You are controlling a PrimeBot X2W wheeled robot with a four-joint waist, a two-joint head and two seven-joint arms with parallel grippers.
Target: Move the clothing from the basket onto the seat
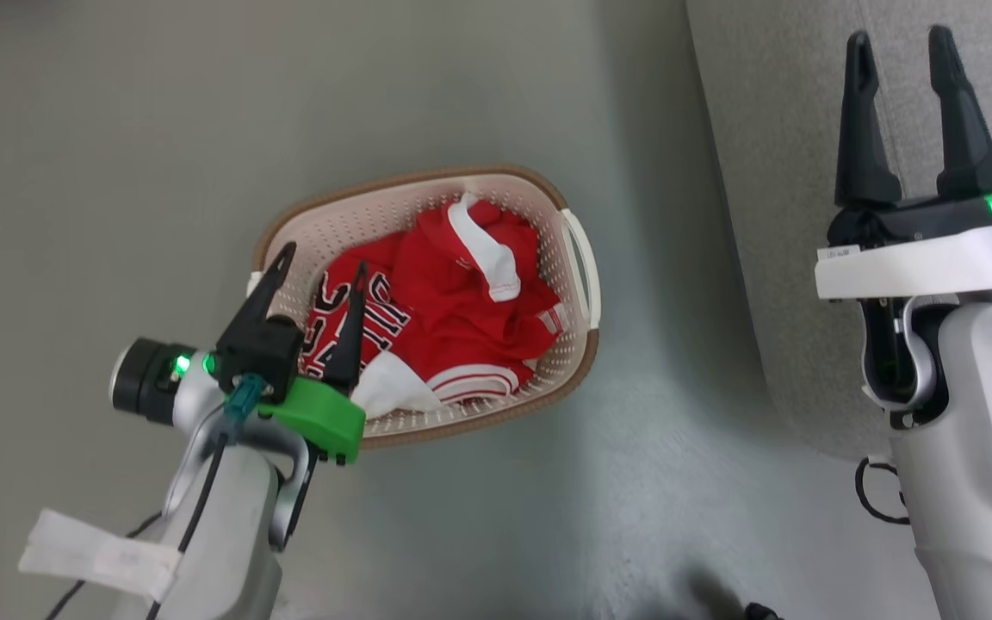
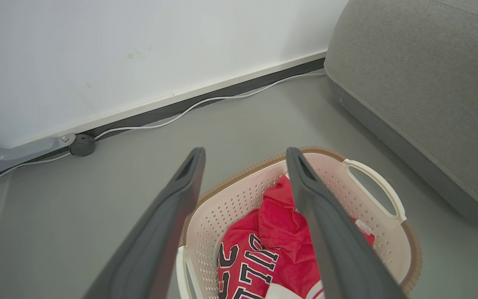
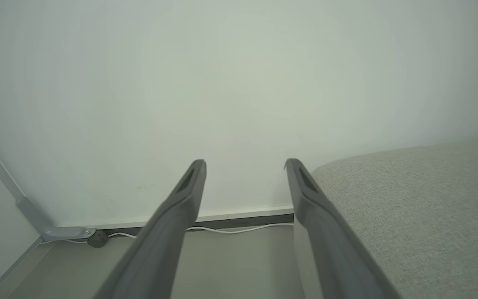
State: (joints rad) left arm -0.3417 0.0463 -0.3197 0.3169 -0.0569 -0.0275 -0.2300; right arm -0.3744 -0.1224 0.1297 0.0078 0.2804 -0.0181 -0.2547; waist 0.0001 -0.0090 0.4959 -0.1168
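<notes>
Red clothing (image 1: 453,301) with white trim and black letters lies bunched in the cream perforated basket (image 1: 578,267) on the grey floor. My left gripper (image 1: 324,263) hangs open over the basket's near left corner, one finger outside the rim, one above the clothing, nothing held. The left wrist view looks down on the clothing (image 2: 280,245) in the basket (image 2: 380,191) between my left gripper's (image 2: 245,154) spread fingers. My right gripper (image 1: 901,39) stands open and empty above the grey seat (image 1: 780,155). In the right wrist view my right gripper (image 3: 245,164) points at the wall beside the seat (image 3: 421,207).
A white wall (image 2: 139,50) with a dark skirting strip runs behind the basket, and a white cable (image 2: 206,101) lies along its foot. A grey bracket with a round black foot (image 2: 82,144) sits at the wall's left end. Grey floor (image 1: 117,172) spreads left of the basket.
</notes>
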